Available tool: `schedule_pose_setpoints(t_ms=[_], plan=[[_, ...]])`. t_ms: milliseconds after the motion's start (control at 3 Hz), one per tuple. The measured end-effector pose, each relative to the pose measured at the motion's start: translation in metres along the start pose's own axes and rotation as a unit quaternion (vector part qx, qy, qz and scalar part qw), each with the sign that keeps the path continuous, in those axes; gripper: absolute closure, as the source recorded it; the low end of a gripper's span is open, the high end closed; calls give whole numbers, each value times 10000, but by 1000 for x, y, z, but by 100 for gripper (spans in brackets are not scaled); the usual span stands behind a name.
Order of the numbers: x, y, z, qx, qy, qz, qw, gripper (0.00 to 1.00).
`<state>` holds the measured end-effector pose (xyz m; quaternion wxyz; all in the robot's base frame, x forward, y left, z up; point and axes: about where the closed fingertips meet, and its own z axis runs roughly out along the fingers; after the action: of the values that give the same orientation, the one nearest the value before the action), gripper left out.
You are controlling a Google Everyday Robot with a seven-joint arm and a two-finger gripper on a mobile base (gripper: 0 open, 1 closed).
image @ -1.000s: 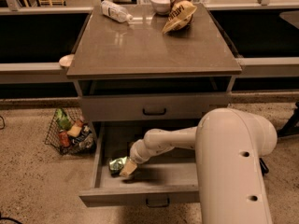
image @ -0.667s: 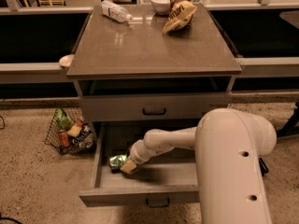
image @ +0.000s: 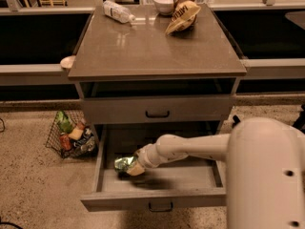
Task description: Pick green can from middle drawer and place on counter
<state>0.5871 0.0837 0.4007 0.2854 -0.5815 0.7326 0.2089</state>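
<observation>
The green can point(image: 123, 163) is in the middle drawer point(image: 155, 199), at its 9 o'clock end. The drawer is pulled out so the arm can reach inside. The gripper point(image: 135, 168) is low in the drawer, right against the can at its 4 o'clock side, closing on it. It is already most of the way closed. At 12 o'clock is the counter point(image: 157, 51). 1 bottle point(image: 119, 12) and 1 snack bag point(image: 183, 14) sit at its back, so the front has room.
</observation>
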Motion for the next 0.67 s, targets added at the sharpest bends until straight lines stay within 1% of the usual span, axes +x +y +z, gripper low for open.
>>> schedule_pose_setpoints(t_ms=[333,667], plan=[[-1,8,-56,323,-353,-60,9988,100],[8,14,-113,665,-327,-82,9972,100]])
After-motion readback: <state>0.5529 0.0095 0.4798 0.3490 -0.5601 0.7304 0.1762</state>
